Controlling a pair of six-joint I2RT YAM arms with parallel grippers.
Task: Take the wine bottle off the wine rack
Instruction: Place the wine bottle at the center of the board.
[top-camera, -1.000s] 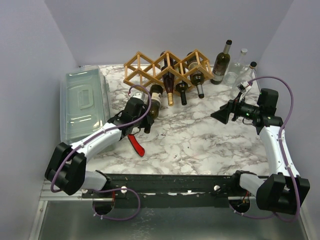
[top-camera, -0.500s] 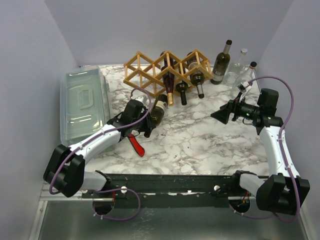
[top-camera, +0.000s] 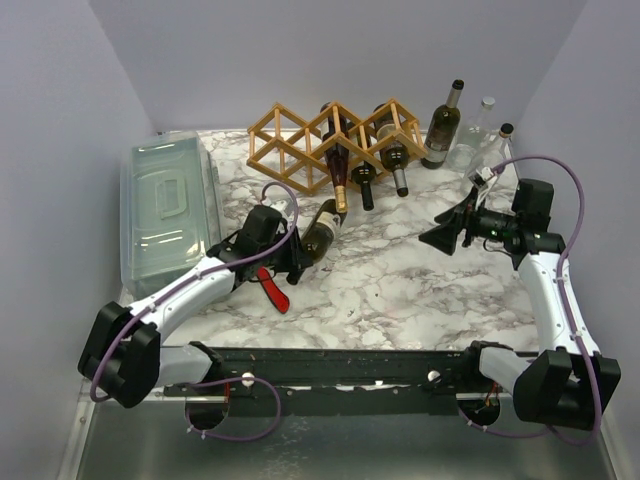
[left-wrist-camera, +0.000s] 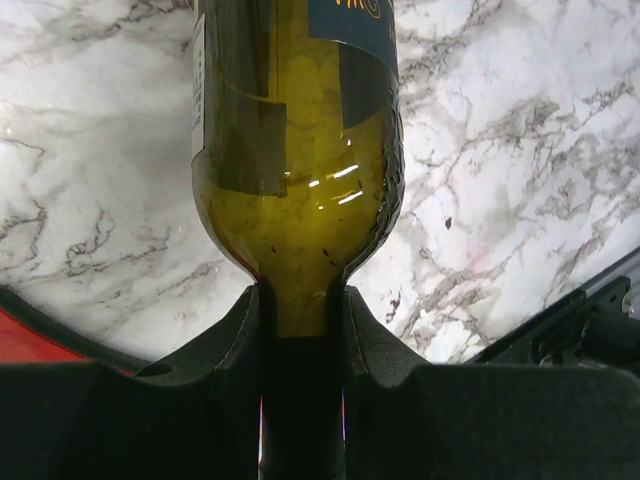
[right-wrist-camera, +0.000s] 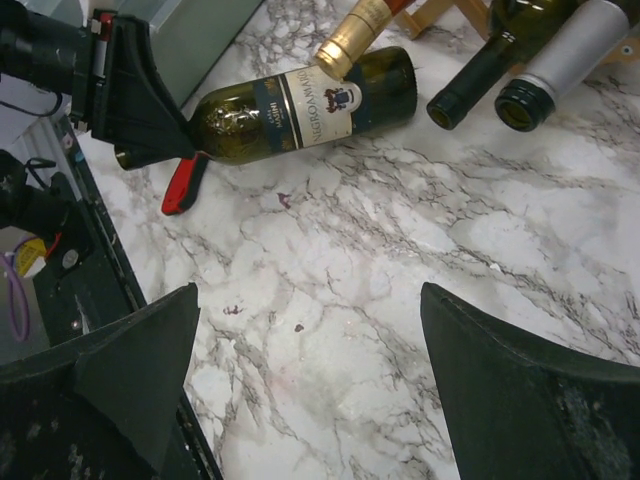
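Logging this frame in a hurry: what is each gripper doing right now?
Left gripper: closed on the neck of the wine bottle.
Right gripper: open, holding nothing.

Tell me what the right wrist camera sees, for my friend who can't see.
The left gripper holds a green wine bottle sideways by its neck over the marble table. Three more bottles poke in at the top; the open right gripper frames the bottom.

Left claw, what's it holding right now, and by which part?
The left claw is shut on the green wine bottle, gripping it by the neck.
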